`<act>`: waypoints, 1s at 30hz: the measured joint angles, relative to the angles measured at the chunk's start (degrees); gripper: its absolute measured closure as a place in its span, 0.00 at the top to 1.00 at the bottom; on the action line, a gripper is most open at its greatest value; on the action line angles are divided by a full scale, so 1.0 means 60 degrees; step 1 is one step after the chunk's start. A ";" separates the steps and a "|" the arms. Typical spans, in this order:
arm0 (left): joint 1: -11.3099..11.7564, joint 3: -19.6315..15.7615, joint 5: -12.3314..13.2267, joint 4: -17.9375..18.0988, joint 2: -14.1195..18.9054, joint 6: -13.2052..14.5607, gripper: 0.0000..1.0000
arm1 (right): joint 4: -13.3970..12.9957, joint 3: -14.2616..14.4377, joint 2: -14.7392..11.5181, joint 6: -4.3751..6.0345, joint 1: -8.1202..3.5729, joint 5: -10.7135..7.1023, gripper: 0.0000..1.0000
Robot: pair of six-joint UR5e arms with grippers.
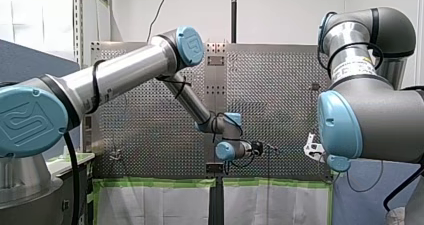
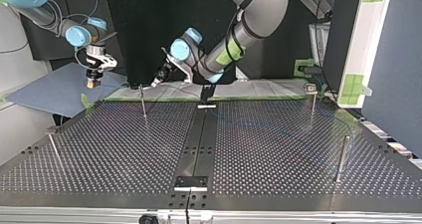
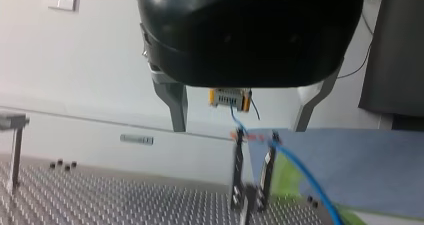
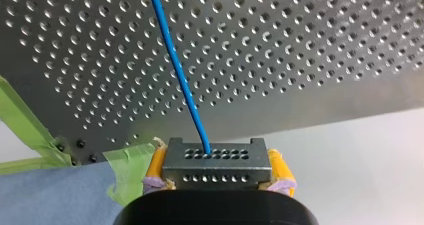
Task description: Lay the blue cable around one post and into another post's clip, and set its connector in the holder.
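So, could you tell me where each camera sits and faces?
Front view: behind the shoulders, over the table; both arms show.
Top view: across the table, facing both arms.
Left wrist view: along my open left end effector, toward posts.
Right wrist view: over my right end effector holding the connector, at the table.
Wrist views share the blue cable.

Connector (image 4: 218, 177) in gripper (image 4: 218, 166) (blue cable (image 4: 176, 65) attached)

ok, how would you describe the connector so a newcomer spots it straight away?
In the top view, go past the perforated table's far left corner, where my right gripper hangs by the blue mat. The connector is the small grey block clamped between its yellow pads. Unlike the thin posts on the table, it is held in the air, with the blue cable running out of its face.
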 joint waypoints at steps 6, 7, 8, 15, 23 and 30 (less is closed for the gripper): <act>-0.0266 -0.0530 0.0067 -0.0190 0.0412 0.0076 1.00 | -0.0205 0.0018 0.0000 0.0256 -0.0027 -0.0013 0.27; -0.0304 -0.0604 0.0077 -0.0236 0.0432 0.0078 1.00 | -0.0228 0.0018 0.0000 0.0288 -0.0027 -0.0024 0.27; -0.0336 -0.0677 0.0083 -0.0274 0.0445 0.0075 1.00 | -0.0249 0.0019 0.0000 0.0319 -0.0028 -0.0034 0.27; -0.0448 -0.1140 0.0097 -0.0363 0.0472 -0.0019 1.00 | -0.0315 0.0013 0.0005 0.0412 -0.0024 -0.0193 0.27; -0.0465 -0.1188 0.0035 -0.0273 0.0475 -0.0223 1.00 | -0.0328 -0.0001 0.0011 0.0531 0.0010 -0.0268 0.27; -0.0474 -0.1191 -0.0318 -0.0151 0.0475 -0.0263 1.00 | -0.0343 -0.0003 0.0012 0.0668 0.0014 -0.0358 0.27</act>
